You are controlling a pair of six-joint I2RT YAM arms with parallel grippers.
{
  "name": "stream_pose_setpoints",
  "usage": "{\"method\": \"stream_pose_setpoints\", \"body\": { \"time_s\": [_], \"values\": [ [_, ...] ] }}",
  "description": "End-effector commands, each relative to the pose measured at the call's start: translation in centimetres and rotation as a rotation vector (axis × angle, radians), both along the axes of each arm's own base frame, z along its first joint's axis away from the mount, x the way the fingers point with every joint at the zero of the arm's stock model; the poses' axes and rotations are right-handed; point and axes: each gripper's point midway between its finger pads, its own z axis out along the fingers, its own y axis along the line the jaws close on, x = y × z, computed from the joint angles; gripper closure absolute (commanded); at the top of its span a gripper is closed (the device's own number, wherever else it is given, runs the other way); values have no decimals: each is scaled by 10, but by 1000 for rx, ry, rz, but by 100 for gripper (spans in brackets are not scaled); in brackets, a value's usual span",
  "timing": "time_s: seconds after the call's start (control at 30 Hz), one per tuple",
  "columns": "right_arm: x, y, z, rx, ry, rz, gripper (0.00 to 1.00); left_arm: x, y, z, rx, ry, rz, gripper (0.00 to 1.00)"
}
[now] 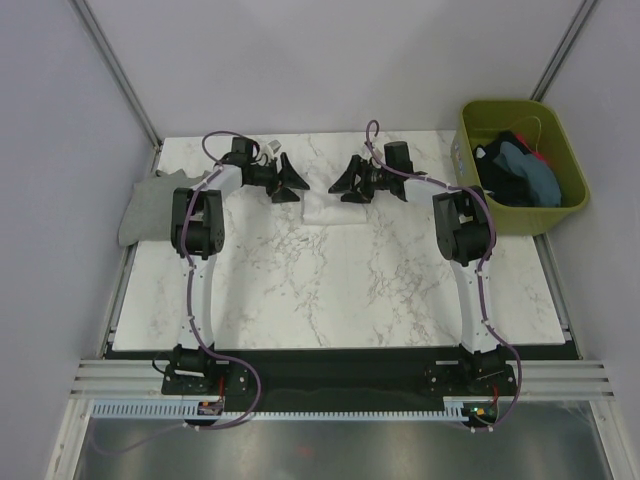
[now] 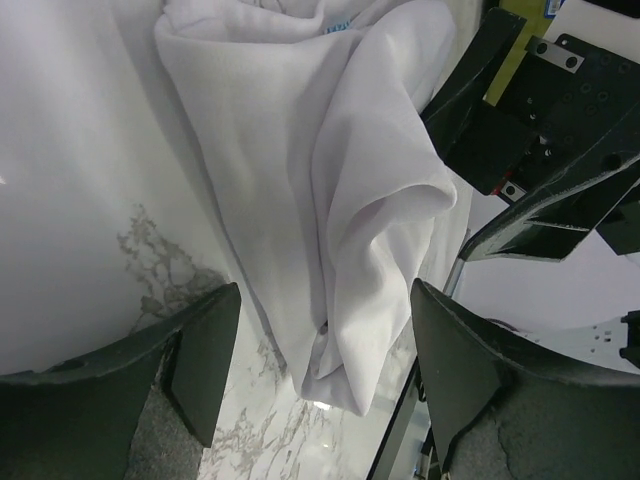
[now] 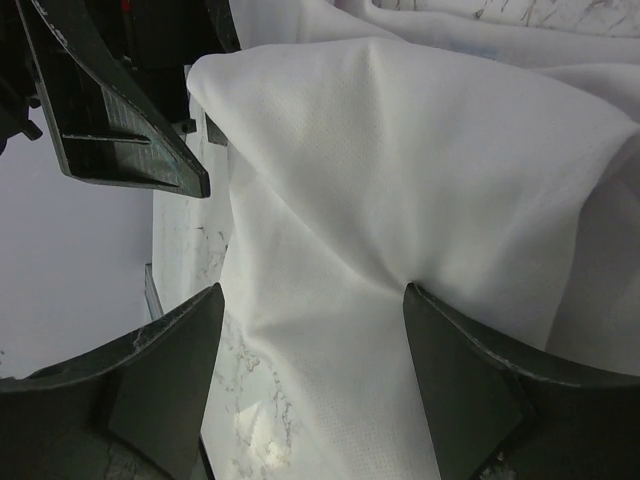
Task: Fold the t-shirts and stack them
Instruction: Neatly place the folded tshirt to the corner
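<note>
A bunched white t-shirt [image 1: 335,211] lies on the marble table at the far middle, between my two grippers. My left gripper [image 1: 290,186] stands open on its left, and in the left wrist view a hanging fold of the white t-shirt [image 2: 330,180] sits between the spread fingers of the left gripper [image 2: 325,340]. My right gripper [image 1: 349,180] is open on the other side. Its wrist view has the white t-shirt [image 3: 400,180] spread under the right gripper [image 3: 313,340], one fingertip [image 3: 430,320] touching the cloth. A small blue neck mark [image 2: 340,25] shows.
A grey t-shirt [image 1: 150,205] hangs over the table's left edge. An olive-green bin [image 1: 478,135] stands on the table's right rear corner, holding blue-teal and dark t-shirts [image 1: 520,172]. The table's far edge [image 2: 415,400] runs close beside the left gripper.
</note>
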Motion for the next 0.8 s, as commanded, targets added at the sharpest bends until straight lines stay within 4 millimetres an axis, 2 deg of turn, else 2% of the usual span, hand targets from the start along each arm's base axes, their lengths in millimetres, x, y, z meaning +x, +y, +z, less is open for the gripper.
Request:
{"method": "stream_pose_setpoints", "body": {
  "time_s": [0.0, 0.27, 0.37, 0.43, 0.47, 0.5, 0.6, 0.67, 0.7, 0.77],
  "values": [
    [4, -3, -10, -30, -12, -19, 18, -2, -16, -19, 21, 7, -18, 23],
    [0, -4, -11, -35, -10, -18, 18, -1, -22, -28, 28, 8, -21, 28],
    [-3, -5, -13, -38, -2, -17, 18, -2, -25, -28, 26, 10, -22, 41],
    [-4, -6, -13, -39, -2, -16, 18, -2, -27, -27, 26, 6, -25, 63],
    [-3, -5, -12, -38, -5, -16, 18, -2, -28, -26, 29, 4, -24, 79],
    [-3, -4, -9, -37, -12, -14, 18, -3, -27, -25, 33, 5, -21, 84],
    [-1, -5, -3, -34, -27, -15, 18, -1, -27, -21, 30, -9, -21, 92],
    [0, -5, 1, -35, -39, -14, 18, -2, -30, -16, 14, -20, -35, 93],
    [0, -5, 7, -34, -55, -10, 18, -2, -30, -14, 7, -24, -39, 98],
    [3, -8, 19, -31, -85, -11, 18, -4, -32, -3, -18, -37, -52, 98]
  ]
}}
